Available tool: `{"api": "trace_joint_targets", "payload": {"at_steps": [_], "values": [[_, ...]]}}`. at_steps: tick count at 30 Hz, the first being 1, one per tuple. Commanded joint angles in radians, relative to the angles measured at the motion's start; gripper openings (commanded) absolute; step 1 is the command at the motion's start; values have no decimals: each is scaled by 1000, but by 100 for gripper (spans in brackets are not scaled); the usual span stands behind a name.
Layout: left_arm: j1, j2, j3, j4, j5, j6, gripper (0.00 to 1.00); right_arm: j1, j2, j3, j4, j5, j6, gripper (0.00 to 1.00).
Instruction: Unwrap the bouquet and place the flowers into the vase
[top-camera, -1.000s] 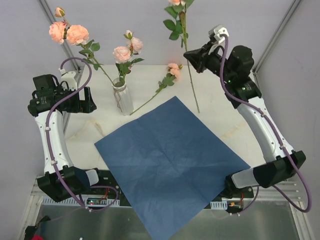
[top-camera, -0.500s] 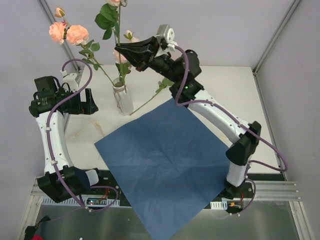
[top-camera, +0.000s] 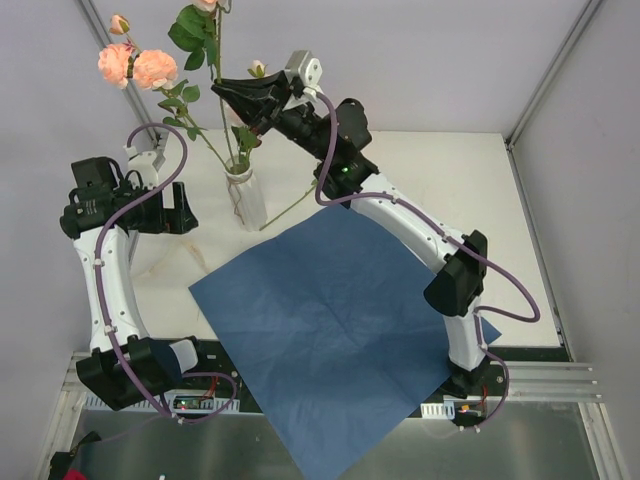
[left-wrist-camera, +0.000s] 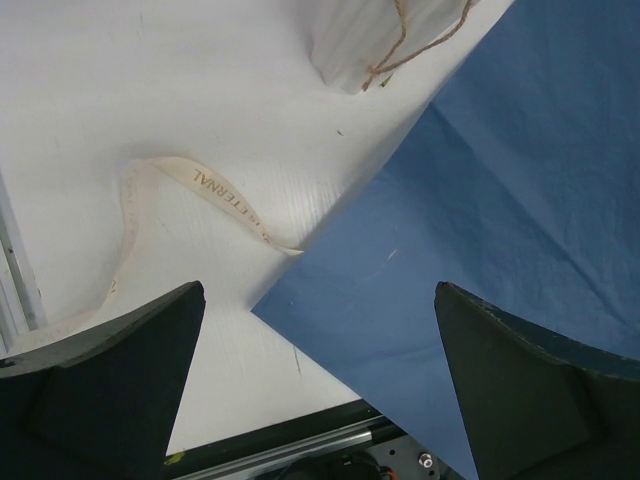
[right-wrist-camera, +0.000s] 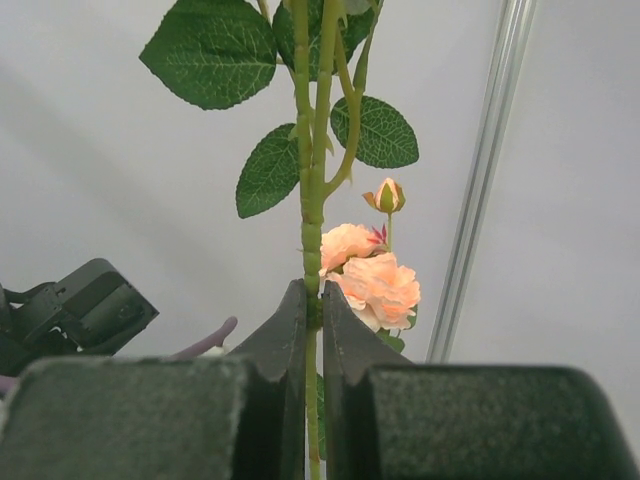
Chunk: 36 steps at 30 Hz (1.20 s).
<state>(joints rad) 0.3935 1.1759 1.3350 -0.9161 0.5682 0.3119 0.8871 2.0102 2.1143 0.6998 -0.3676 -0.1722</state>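
Clamping a leafy rose stem (right-wrist-camera: 311, 190) between tight-closed fingers, the right gripper (top-camera: 221, 89) is now hanging directly above the vase (top-camera: 246, 196), having swung over from the far right of the table (top-camera: 450, 190) in the last second, its arm stretching across the blue paper (top-camera: 340, 320). The vase is holding peach-pink flowers (top-camera: 135, 67) leaning left, and a loose stem (top-camera: 290, 208) is lying beside it. The left gripper (top-camera: 181, 208) is waiting wide open, left of the vase, over the ribbon (left-wrist-camera: 225, 200).
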Motion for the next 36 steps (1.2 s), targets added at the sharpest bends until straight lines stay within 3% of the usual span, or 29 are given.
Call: {"api": "trace_joint_targets", "payload": {"at_steps": [1,23,28,32,36], "values": [[4,-12,-13,-4,24,32,99,-2,-7,87,79,15,-27,1],[2,-12,4,-4,41,29,99,-28,84,61,27,70,-67,1],[2,-19,9,-4,45,24,99,-17,131,136,-122,85,-79,1],[2,-6,21,-3,42,10,99,-2,173,203,-325,116,-76,8],[2,4,23,-3,45,3,99,10,125,109,-410,125,-84,22]]}}
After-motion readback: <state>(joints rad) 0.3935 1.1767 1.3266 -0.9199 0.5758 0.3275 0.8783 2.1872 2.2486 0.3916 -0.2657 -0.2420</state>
